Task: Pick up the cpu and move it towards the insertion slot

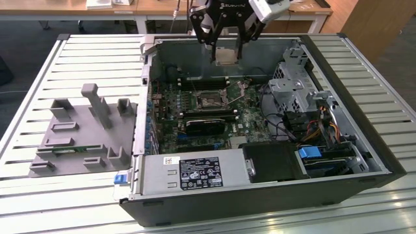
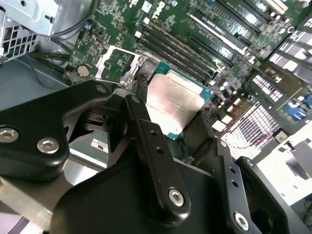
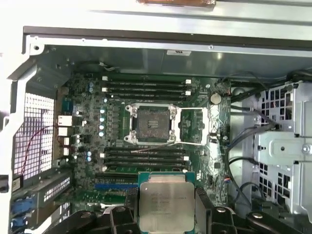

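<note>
While one end effector [image 1: 227, 48] grips one cpu [image 3: 166, 200], one insertion slot [image 3: 150, 124] open, well apart.

Slatted metal table [image 1: 78, 53], wooden desks [image 1: 162, 7] behind

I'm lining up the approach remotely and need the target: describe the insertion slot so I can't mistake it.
Look inside the open computer case at the green motherboard. Near its middle, between two banks of long narrow black memory slots, sits the insertion slot. It is the only square one, with a silver metal frame around a dark centre; the hand holds the cpu above the board.
</note>
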